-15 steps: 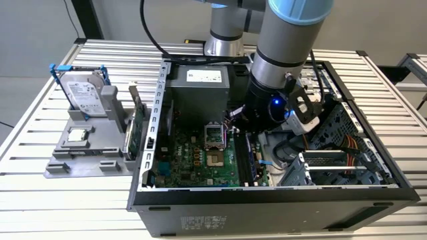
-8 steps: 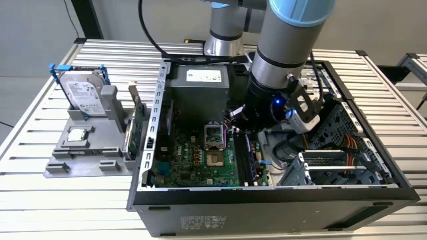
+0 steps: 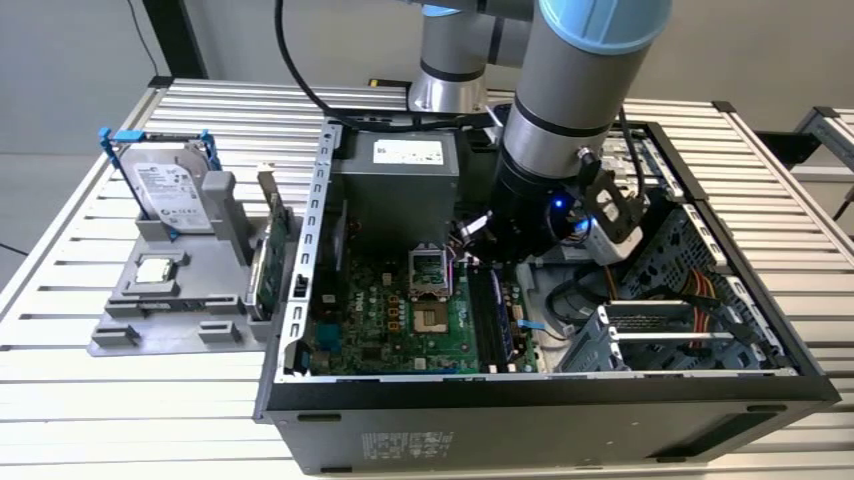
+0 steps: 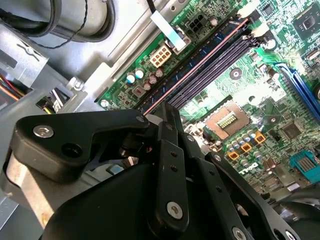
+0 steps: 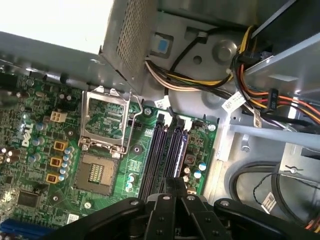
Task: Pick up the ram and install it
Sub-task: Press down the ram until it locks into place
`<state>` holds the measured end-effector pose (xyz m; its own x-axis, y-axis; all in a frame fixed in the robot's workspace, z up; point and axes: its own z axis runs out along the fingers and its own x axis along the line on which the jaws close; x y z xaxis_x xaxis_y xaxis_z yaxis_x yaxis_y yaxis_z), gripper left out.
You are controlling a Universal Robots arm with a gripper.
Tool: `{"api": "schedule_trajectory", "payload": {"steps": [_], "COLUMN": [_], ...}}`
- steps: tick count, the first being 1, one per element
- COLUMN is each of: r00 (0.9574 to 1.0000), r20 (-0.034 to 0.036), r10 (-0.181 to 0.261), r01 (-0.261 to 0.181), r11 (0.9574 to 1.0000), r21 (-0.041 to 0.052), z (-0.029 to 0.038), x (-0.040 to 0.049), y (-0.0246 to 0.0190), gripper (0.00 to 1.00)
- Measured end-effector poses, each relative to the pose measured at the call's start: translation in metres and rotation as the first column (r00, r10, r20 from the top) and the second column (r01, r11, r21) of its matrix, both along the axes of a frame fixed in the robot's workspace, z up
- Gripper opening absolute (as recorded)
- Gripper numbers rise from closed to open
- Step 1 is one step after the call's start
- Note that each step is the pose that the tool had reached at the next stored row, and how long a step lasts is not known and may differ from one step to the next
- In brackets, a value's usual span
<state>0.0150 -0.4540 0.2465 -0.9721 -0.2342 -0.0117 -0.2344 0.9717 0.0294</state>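
Observation:
The ram (image 4: 200,63) is a thin stick standing on edge along the black memory slots (image 5: 156,155) of the green motherboard (image 3: 400,320); its narrow top edge runs out from my fingertips toward the white latches (image 4: 250,11). My gripper (image 4: 167,116) is low inside the open computer case (image 3: 534,400), with its black fingers (image 5: 167,187) closed together over the near end of that stick. In the exterior view the gripper (image 3: 514,262) hangs just above the slots, beside the processor socket (image 3: 427,270).
Bundled cables (image 5: 210,80) and the power supply (image 3: 394,170) lie close behind the slots. A drive cage (image 3: 667,330) fills the case on the exterior view's right. Outside, on the left, a grey stand (image 3: 167,320) holds a hard drive (image 3: 174,195) and a green card (image 3: 271,265).

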Motion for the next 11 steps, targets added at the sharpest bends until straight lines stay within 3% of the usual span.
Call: {"api": "schedule_trajectory", "payload": {"steps": [6,11], "r00": [0.9965,0.9874], "r20": [0.0,0.0002], "r10": [0.083,0.158], "r01": [-0.083,-0.158], "r11": [0.9965,0.9874], "r21": [0.0007,0.0016], "z": [0.0,0.0], "x": [0.0005,0.0007], "y": [0.0,0.0], "gripper": [0.0,0.0]}}
